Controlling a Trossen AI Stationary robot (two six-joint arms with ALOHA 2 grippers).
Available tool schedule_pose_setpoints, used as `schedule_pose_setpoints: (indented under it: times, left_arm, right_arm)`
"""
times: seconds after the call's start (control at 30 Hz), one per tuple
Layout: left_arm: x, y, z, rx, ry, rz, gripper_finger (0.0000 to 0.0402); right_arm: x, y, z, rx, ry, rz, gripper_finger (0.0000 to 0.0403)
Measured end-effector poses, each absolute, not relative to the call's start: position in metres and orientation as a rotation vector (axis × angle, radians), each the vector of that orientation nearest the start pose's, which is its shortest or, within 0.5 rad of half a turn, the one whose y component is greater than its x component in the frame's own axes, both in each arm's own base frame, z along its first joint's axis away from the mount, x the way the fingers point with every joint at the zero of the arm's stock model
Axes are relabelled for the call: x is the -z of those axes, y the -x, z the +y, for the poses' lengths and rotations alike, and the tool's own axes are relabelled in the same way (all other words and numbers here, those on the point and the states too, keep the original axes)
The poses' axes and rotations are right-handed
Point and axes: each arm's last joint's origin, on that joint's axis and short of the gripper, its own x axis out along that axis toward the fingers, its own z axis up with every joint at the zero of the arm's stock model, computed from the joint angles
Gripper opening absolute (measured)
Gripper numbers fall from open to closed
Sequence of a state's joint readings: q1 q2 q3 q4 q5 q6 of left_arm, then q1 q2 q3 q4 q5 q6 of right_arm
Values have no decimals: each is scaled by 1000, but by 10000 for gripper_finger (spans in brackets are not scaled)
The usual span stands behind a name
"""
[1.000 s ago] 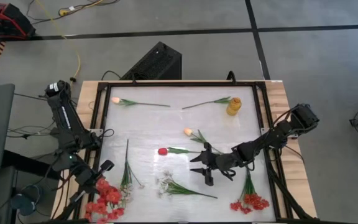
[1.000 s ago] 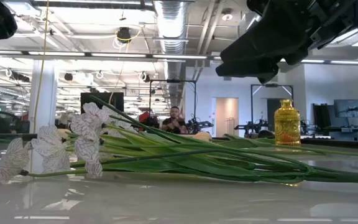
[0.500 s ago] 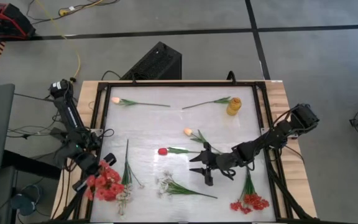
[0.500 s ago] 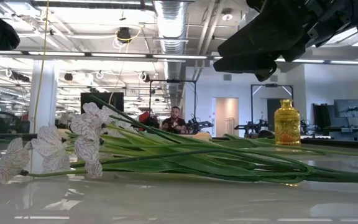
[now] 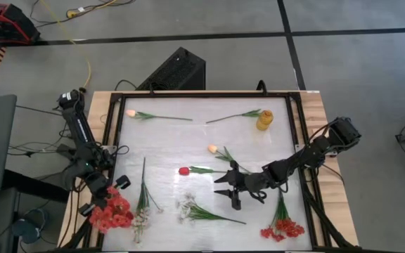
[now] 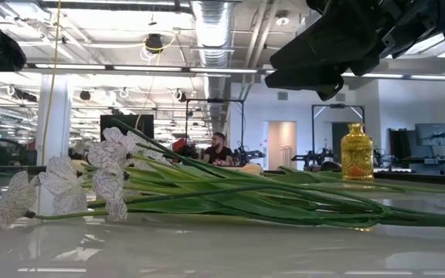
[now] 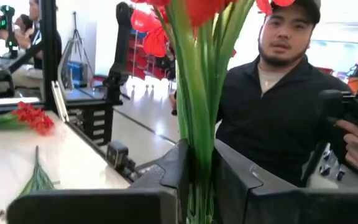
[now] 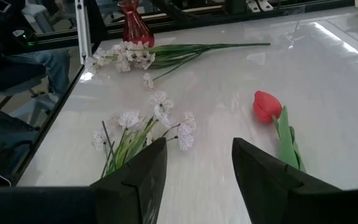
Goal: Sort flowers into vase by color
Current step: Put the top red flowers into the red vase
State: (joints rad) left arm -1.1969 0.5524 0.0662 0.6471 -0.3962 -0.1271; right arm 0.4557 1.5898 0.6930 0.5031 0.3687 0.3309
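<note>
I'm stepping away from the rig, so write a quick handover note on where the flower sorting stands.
Left gripper: shut on red blossom cluster, at the table's near-left corner.
Right gripper: open, empty, over mid-table by the red tulip.
On the table: white sprays, three peach-yellow tulips, second red cluster.
Red vase at near-left edge, yellow vase far right.
Done: no stem visibly in a vase.
Left: everything.

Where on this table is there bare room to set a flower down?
Free: the middle strip between the far peach tulip and the white spray, and the far right corner beyond the yellow vase. Crowded: around the right gripper, among the red tulip, the nearer white spray and the red bunch.
</note>
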Motion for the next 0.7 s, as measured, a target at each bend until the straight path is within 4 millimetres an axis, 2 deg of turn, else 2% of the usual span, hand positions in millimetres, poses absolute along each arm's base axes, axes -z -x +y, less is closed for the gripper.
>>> schedule_pose_setpoints:
  times: [0.2, 0.43, 0.7]
  left_arm:
    - [-193, -57, -116, 810, 290, 2, 71]
    - [-188, -53, -107, 821, 411, 120, 76]
    - [-183, -50, -99, 780, 678, 301, 76]
  right_arm:
    - [-177, -285, 128, -25, -170, 370, 209]
    - [-177, -285, 128, -26, -170, 370, 209]
    - [-177, -285, 128, -26, -171, 370, 209]
